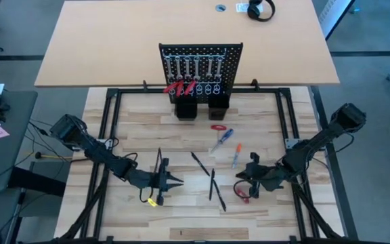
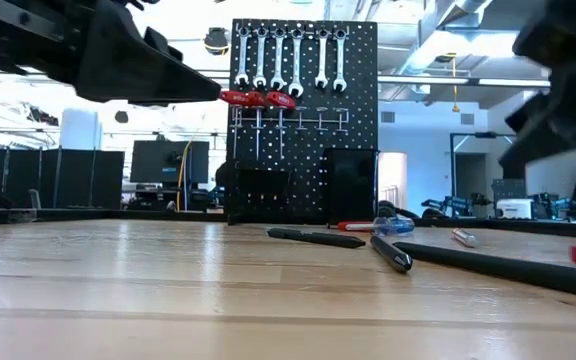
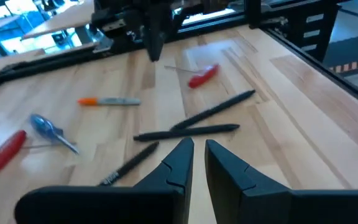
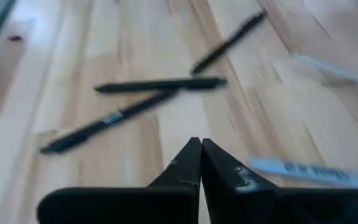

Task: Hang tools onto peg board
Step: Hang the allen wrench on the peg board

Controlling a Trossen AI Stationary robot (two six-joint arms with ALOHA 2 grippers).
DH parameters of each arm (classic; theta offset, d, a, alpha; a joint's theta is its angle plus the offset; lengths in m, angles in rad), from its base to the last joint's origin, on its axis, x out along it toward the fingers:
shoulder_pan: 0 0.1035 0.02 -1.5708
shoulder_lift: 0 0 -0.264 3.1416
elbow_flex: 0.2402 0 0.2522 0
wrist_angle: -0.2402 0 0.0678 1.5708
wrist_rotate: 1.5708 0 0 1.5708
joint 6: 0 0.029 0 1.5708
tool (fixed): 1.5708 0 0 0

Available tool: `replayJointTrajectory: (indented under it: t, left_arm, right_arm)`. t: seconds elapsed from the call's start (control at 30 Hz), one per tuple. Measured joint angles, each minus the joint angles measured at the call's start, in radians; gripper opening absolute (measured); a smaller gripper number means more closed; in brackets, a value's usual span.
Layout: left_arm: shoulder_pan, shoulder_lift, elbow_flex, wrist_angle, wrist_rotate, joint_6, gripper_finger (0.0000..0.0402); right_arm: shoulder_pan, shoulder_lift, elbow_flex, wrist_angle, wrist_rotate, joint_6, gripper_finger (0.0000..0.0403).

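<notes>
From above, your peg board [image 1: 200, 71] stands behind the loose tools [image 1: 212, 183] mid-table. Left wrist view: left gripper [image 3: 196, 151] slightly spread, empty. Right wrist view: right gripper [image 4: 200, 149] pressed together; crossed black sticks could scatter if you nudge one

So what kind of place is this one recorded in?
Probably a robotics lab or open workshop: monitors line the back, an exposed ceiling runs overhead, and a peg board with wrenches stands on the table.

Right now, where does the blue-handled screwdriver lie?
In the high view, the blue-handled screwdriver lies mid-table, before the peg board, between a red-handled tool and the orange-tipped marker.
</notes>
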Motion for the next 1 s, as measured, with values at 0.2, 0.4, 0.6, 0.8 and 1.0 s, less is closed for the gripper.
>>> replayJointTrajectory:
  t: [0.2,0.4,0.6,0.8,1.0]
  left_arm:
    - [0.029,0.000,0.024,-0.019,0.012,0.019,0.0037]
    - [0.033,0.000,0.025,-0.046,0.012,-0.007,0.0037]
    - [0.035,0.000,0.025,-0.077,0.012,-0.042,0.0037]
    - [0.039,0.000,0.025,-0.077,0.011,-0.044,0.0037]
    - [0.052,0.000,0.025,-0.080,0.011,-0.057,0.0037]
  right_arm:
    - [0.038,0.002,0.061,0.004,-0.067,-0.039,0.0019]
    - [0.101,0.040,0.102,0.008,-0.200,-0.053,0.0129]
    - [0.220,0.110,0.113,-0.024,-0.241,-0.049,0.0235]
    - [0.288,0.237,0.112,-0.073,-0.094,0.015,0.0242]
    - [0.292,0.372,0.117,-0.052,-0.089,-0.001,0.0196]
